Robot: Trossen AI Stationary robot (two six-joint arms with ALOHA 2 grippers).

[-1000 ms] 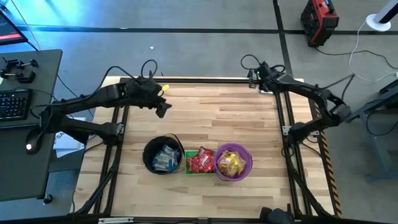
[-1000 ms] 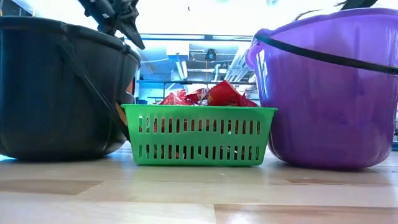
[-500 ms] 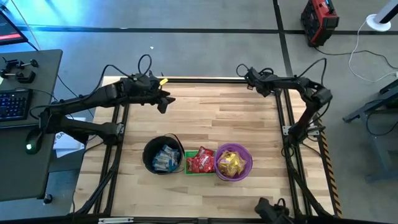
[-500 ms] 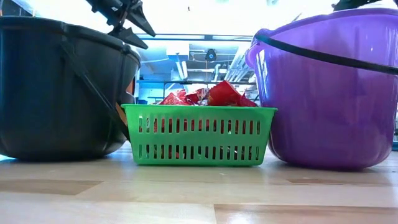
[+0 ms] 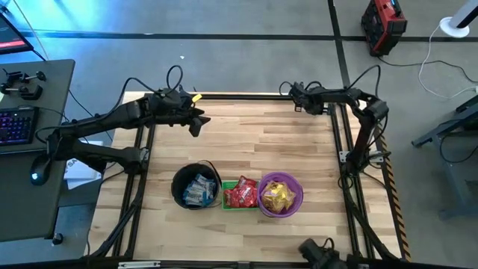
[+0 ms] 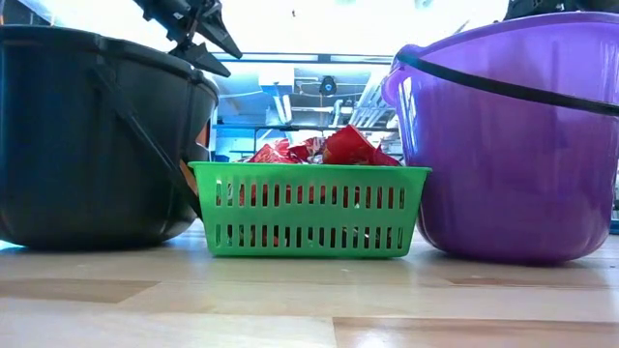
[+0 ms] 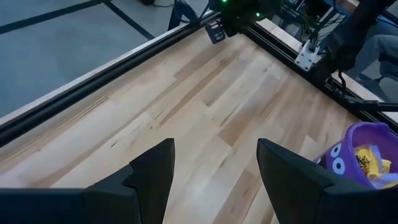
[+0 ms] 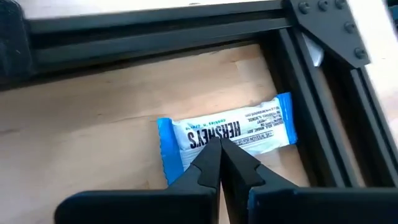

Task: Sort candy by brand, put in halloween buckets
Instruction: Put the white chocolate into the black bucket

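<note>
Wide look first: the wooden desk fills the middle of the high view, framed by black rails, with both arms up at its far edge. Near the front edge three buckets stand in a tight row. The black pail is on the left with blue-and-white candy inside. The square green basket sits in the middle, heaped with red candy, and from the low view it touches the pail and sits just beside the purple bucket. That one is on the right, loaded with yellow candy.

Now the arms. The left gripper hangs over the far left part of the desk, well apart from the buckets; its wrist view shows the jaws spread wide with only bare wood between them. The right gripper is tucked into the far right corner of the desk, right by the rail.

And here is the small one: a blue-and-white Hershey's bar lies flat on the wood in that corner, just inside the black frame. In the right wrist view the right gripper's jaws are pressed together into one point, the tip lying over the near long edge of the wrapper, at about the middle of the bar. Whether the tip pinches the wrapper or only rests above it, I cannot tell.
</note>
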